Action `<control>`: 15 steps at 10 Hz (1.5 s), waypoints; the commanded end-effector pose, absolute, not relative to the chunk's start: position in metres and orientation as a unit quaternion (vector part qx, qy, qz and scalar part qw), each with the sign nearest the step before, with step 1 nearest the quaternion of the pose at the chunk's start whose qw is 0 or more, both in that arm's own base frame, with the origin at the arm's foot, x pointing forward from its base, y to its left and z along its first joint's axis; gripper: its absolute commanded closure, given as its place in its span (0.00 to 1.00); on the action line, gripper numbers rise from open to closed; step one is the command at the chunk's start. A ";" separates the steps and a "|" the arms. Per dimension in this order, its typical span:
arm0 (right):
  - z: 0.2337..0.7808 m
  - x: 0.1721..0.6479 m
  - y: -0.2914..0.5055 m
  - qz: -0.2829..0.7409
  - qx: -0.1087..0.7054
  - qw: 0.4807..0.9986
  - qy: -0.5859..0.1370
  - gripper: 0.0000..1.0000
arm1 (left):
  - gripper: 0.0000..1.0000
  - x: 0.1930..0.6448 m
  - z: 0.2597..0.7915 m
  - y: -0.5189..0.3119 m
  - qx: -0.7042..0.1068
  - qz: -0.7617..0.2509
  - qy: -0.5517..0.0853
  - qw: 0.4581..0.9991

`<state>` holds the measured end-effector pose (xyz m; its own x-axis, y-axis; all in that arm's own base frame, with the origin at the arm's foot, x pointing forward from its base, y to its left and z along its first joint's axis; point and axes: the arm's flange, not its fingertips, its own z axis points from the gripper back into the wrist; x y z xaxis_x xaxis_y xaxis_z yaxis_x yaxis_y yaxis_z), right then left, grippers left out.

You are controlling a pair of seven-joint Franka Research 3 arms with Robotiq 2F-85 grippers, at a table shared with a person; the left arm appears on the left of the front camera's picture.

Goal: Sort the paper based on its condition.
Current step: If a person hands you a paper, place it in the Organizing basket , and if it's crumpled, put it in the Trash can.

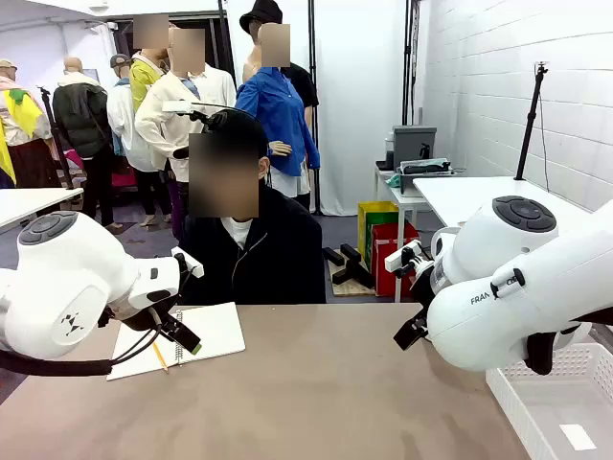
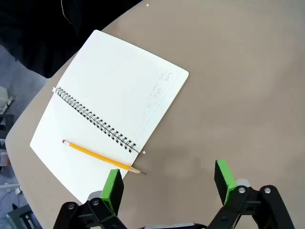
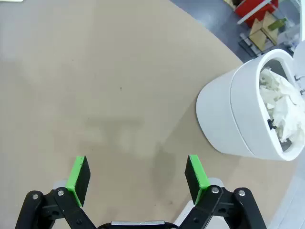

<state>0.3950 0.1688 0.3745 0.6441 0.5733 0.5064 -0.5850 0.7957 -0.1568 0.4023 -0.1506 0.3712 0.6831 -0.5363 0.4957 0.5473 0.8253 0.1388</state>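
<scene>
Tabletop (image 1: 335,383), brown and mostly bare, runs between me and the person (image 1: 254,249) seated across it. An open spiral notebook (image 1: 206,331) with a pencil (image 1: 158,356) lies at the robot's left, just beside the left arm (image 1: 67,287). A white basket (image 1: 556,402) stands off the right edge, below the right arm (image 1: 517,307).

From the left wrist, the left gripper (image 2: 169,179) hangs with its jaws apart and empty over bare board, one pad close to the pencil's tip. I'd worry a downward move snags the pencil or takes the notebook for task paper.

From the right wrist, the right gripper (image 3: 138,174) holds its jaws wide open on nothing. The crumpled paper (image 3: 281,109) sits inside a white bin (image 3: 224,119), well apart from the pads. The bin's rim stands in the way. Reaching in at a bad angle could tip it or catch its edge.
</scene>
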 end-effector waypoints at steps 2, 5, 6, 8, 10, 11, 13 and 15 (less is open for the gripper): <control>0.374 0.395 0.169 0.319 0.011 0.907 -0.276 0.00 | 0.00 0.402 0.371 -0.151 -0.010 -0.295 -0.267 0.917; 0.374 0.395 0.169 0.319 0.011 0.907 -0.276 0.00 | 0.00 0.402 0.371 -0.151 -0.010 -0.295 -0.267 0.917; 0.374 0.395 0.169 0.319 0.011 0.907 -0.276 0.00 | 0.00 0.402 0.371 -0.151 -0.010 -0.295 -0.267 0.917; 0.374 0.395 0.169 0.319 0.011 0.907 -0.276 0.00 | 0.00 0.402 0.371 -0.151 -0.010 -0.295 -0.267 0.917; 0.374 0.395 0.169 0.319 0.011 0.907 -0.276 0.00 | 0.00 0.402 0.371 -0.151 -0.010 -0.295 -0.267 0.917; 0.374 0.395 0.169 0.319 0.011 0.907 -0.276 0.00 | 0.00 0.402 0.371 -0.151 -0.010 -0.295 -0.267 0.917; 0.374 0.395 0.169 0.319 0.011 0.907 -0.276 0.00 | 0.00 0.402 0.371 -0.151 -0.010 -0.295 -0.267 0.917; 0.374 0.395 0.169 0.319 0.011 0.907 -0.276 0.00 | 0.00 0.402 0.371 -0.151 -0.010 -0.295 -0.267 0.917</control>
